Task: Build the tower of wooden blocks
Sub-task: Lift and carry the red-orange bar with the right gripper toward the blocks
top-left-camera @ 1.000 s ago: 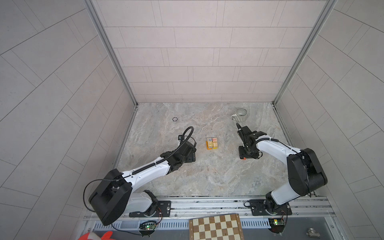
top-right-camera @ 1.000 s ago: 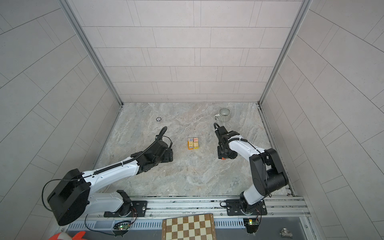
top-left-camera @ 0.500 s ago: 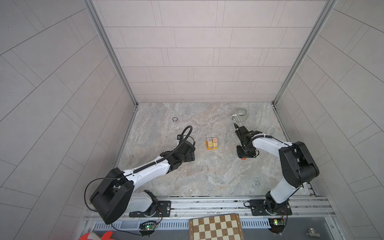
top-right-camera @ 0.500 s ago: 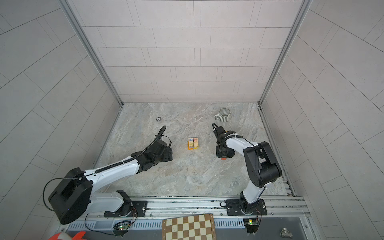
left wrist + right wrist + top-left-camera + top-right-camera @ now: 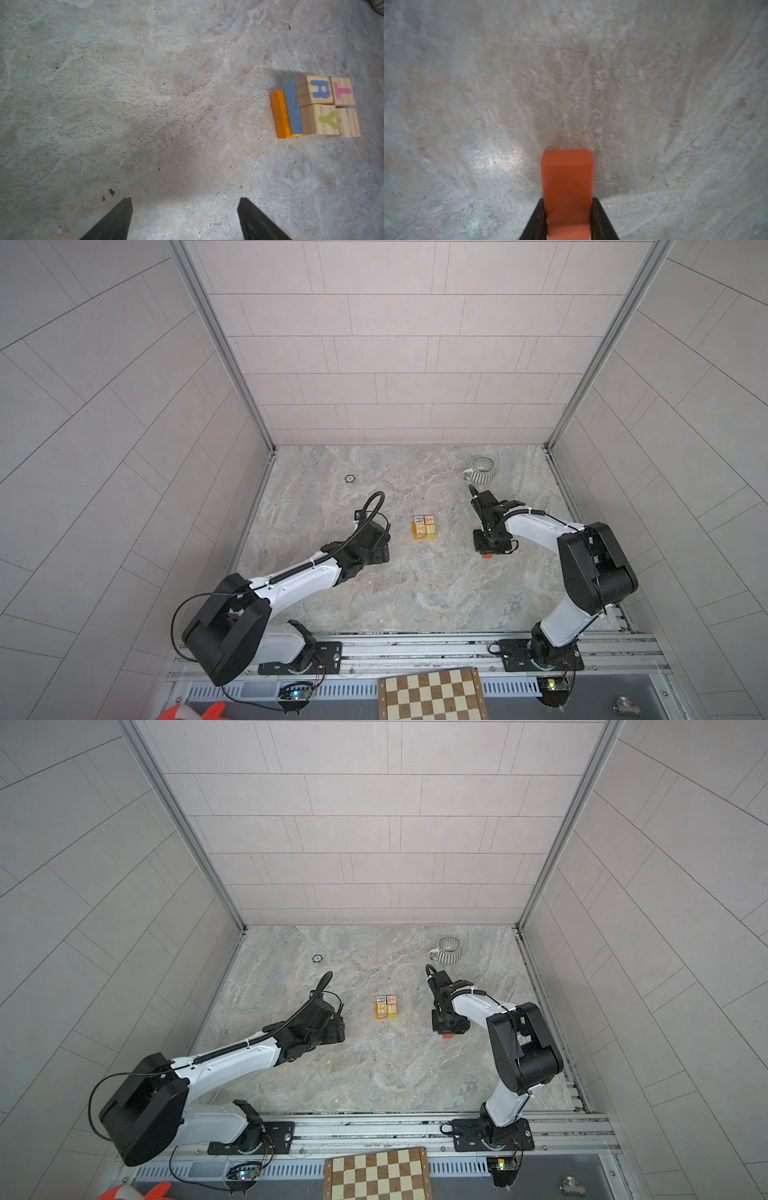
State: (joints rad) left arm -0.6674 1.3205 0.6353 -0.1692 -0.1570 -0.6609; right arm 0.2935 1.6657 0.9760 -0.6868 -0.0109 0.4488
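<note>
wood blocks [image 5: 424, 526] form a low tower near the middle of the table [image 5: 415, 593] in both top views. the left gripper [image 5: 376, 547] hangs at 8 o'clock of the tower, well apart from it. the right gripper [image 5: 487, 551] is down at the table at 4 o'clock of the tower, also apart from it, with a red block [image 5: 487, 556] showing at its tip. a mug [image 5: 482, 468] stands between 1 and 2 o'clock of the tower. a chessboard [image 5: 432, 695] lies off the table at 6 o'clock.

left wrist view: the left gripper [image 5: 185, 207] has its jaws wide apart over bare table, with nothing between them. the tower shows an orange slab [image 5: 280, 114] lowest, a blue slab [image 5: 293, 108] on it, and four natural cubes [image 5: 326, 106] on top. three of these are lettered r, t and y.

right wrist view: the red block [image 5: 566, 182] sits between the jaws of the right gripper [image 5: 568, 207]. both jaws stand against its side faces, so it is clamped. whether its far end rests on the table cannot be told.

step in hand, as judged: pickup of the red block. the next move calls for a straight lift, then a carry toward 10 o'clock. the block should go down flat and centred on the cubes without nudging them, and be released only once it is seated.
</note>
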